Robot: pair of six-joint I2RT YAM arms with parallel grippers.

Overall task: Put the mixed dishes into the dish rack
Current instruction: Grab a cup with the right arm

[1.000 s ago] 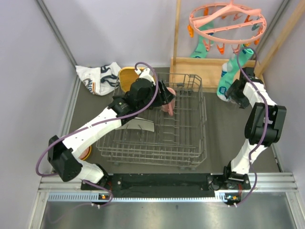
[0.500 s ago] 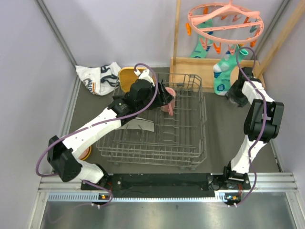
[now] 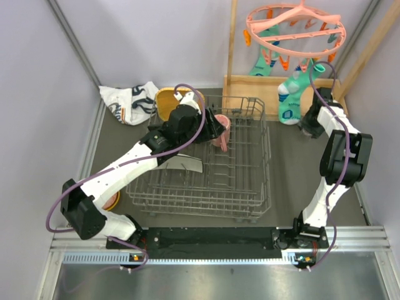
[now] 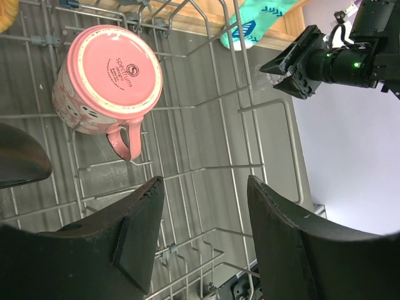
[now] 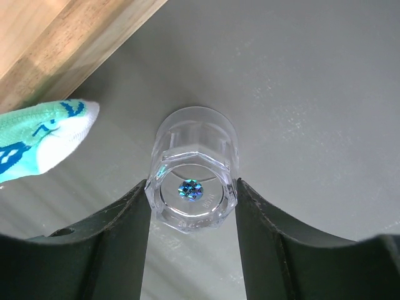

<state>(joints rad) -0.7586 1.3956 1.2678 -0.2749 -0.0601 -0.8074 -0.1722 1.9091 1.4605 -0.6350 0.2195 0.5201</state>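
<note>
Squeeze the glass (image 5: 190,187) softly with the right fingers (image 5: 115,250), touching both its sides on the counter (image 5: 300,94) by the sock (image 5: 37,137). Lift straight up, then carry to the rack (image 3: 200,203). Leave the left fingers (image 4: 137,231), apart and empty, near the cup (image 4: 106,69)

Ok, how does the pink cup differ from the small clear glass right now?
The pink cup is opaque with a handle; the small clear glass is see-through with none. The cup lies tipped inside the dish rack, base toward the left wrist camera; the glass sits on the table outside it, beside a teal sock. The right hand has its fingers against both sides of the glass; nothing holds the cup. Both are drinking vessels.
</note>
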